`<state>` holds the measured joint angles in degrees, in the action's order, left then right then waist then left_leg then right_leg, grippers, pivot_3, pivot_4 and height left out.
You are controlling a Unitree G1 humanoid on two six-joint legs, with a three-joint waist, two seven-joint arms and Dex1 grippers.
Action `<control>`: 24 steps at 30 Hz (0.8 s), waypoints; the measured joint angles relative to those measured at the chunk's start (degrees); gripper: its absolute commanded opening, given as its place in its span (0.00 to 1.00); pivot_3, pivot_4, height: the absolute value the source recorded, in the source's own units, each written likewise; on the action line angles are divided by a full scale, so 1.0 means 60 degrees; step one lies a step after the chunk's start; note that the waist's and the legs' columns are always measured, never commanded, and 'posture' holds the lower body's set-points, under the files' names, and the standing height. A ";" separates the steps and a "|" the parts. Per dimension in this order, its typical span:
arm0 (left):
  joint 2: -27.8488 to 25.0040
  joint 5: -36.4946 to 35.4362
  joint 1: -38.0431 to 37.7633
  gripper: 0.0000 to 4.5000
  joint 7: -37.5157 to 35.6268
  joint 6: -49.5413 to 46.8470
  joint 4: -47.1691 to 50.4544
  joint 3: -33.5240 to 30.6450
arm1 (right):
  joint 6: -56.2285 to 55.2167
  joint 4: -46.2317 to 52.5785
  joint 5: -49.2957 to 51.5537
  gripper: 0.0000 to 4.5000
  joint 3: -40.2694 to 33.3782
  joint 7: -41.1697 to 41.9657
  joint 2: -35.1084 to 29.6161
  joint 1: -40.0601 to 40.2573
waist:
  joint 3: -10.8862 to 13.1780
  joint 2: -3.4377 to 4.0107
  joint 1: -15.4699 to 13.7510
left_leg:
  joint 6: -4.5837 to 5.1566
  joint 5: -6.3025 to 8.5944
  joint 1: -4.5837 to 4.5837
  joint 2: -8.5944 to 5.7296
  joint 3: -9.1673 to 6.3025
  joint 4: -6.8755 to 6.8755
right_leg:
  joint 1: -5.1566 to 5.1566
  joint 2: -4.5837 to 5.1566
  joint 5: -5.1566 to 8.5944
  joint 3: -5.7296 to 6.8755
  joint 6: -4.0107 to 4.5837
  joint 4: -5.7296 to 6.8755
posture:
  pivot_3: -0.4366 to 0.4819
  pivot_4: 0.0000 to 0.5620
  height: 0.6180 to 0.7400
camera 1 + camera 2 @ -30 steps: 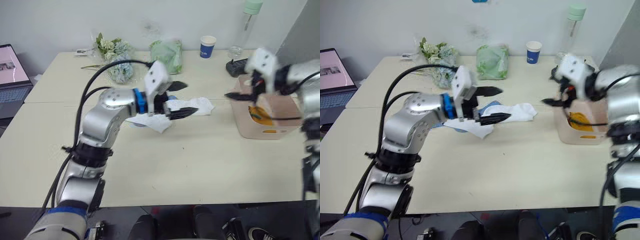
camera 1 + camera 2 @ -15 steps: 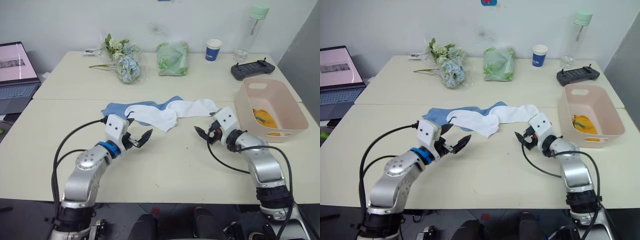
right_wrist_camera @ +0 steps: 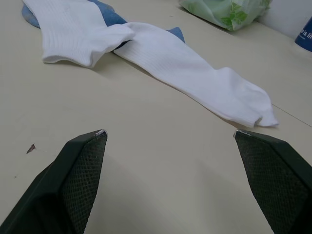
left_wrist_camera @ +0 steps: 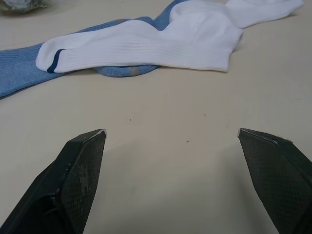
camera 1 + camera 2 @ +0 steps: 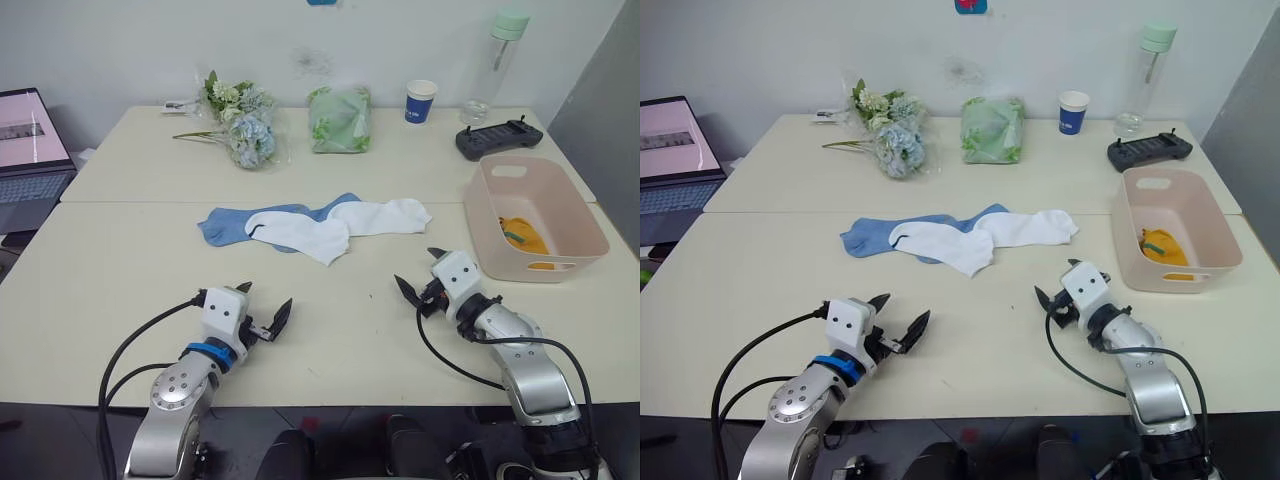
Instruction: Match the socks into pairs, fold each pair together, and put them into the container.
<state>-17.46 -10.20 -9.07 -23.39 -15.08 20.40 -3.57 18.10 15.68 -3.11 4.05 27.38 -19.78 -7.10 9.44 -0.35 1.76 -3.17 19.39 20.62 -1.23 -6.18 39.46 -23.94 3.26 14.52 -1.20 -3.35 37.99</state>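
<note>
Two white socks point(image 5: 300, 232) point(image 5: 385, 215) lie overlapping on two light blue socks point(image 5: 225, 225) in a row at the table's middle. Mustard-yellow socks point(image 5: 522, 237) lie inside the pale pink container point(image 5: 520, 268) at the right. My left gripper point(image 5: 265, 303) rests low near the front edge, open and empty, well short of the socks. My right gripper point(image 5: 420, 272) is open and empty too, in front of the socks and left of the container. In the left wrist view a white sock point(image 4: 146, 46) lies beyond the open fingers point(image 4: 80, 165); the right wrist view has the other white sock point(image 3: 195, 73).
At the back of the table stand a flower bunch point(image 5: 240, 125), a green bundle in plastic point(image 5: 338, 105), a paper cup point(image 5: 420, 100), a bottle point(image 5: 497, 55) and a black controller point(image 5: 503, 138). A laptop point(image 5: 25, 150) sits at far left.
Both arms have dropped and drawn back toward the table's front edge: the left from above the socks, the right from by the container. Both grippers stay open. The socks have not moved.
</note>
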 measured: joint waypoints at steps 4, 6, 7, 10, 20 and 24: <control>-0.0026 0.0007 0.0368 1.00 -0.0002 -0.0023 -0.0018 0.0186 | -0.0005 -0.0072 0.0101 1.00 0.0010 0.0048 -0.0021 -0.0196 | 0.0000 0.0000 -0.0003 | 0.0001 0.0000 0.0000 -0.0001 0.0000 0.0001 | 0.0002 0.0000 0.0000 0.0001 0.0000 0.0000 | 0.48 0.27 1.00; -0.0082 0.0002 0.0979 1.00 -0.0125 -0.0152 -0.0121 0.0307 | 0.0026 -0.0105 0.0335 1.00 0.0010 0.0199 -0.0021 -0.0463 | 0.0000 0.0000 -0.0005 | 0.0000 0.0000 0.0001 -0.0002 -0.0002 0.0003 | 0.0003 -0.0001 0.0000 0.0005 0.0000 0.0001 | 0.48 0.27 1.00; -0.0149 0.0017 0.1373 1.00 -0.0223 -0.0166 -0.0196 0.0422 | 0.0030 -0.0121 0.0387 1.00 0.0009 0.0247 -0.0029 -0.0624 | 0.0000 -0.0001 -0.0005 | 0.0000 0.0000 0.0000 -0.0002 -0.0001 0.0004 | 0.0004 -0.0001 0.0000 0.0006 0.0000 0.0001 | 0.48 0.27 1.00; -0.0276 0.0231 0.2323 1.00 -0.0493 -0.0098 -0.0771 0.0878 | 0.0020 -0.0416 0.0461 1.00 -0.0029 0.0290 -0.0083 -0.0963 | -0.0003 -0.0001 -0.0001 | -0.0002 -0.0001 -0.0001 -0.0004 0.0000 0.0004 | 0.0006 -0.0001 0.0000 0.0006 0.0000 -0.0004 | 0.48 0.27 1.00; 0.0299 0.0618 0.5363 1.00 -0.0807 -0.0564 -0.4502 0.1705 | 0.0001 -0.1054 0.0727 1.00 -0.0297 0.0211 -0.0257 -0.1653 | -0.0003 -0.0001 0.0048 | -0.0003 -0.0002 0.0011 -0.0005 0.0000 0.0009 | -0.0011 -0.0002 0.0000 0.0008 0.0000 0.0001 | 0.48 0.27 1.00; 0.0235 0.0868 0.5559 0.80 -0.0953 -0.0511 -0.5068 0.1929 | 0.0014 -0.1048 0.0729 1.00 -0.0294 0.0150 -0.0279 -0.1648 | -0.0003 -0.0001 0.0018 | -0.0005 -0.0003 0.0019 -0.0006 -0.0007 0.0018 | -0.0016 0.0000 -0.0001 0.0010 0.0001 0.0006 | 0.48 0.27 1.00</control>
<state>-16.06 -4.99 24.28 -29.10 -18.14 -10.01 8.01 18.18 9.39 1.27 2.28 28.28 -21.46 -16.99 9.42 -0.35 1.87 -3.20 19.37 20.73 -1.27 -6.22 39.57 -24.03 3.26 14.52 -1.14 -3.34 38.03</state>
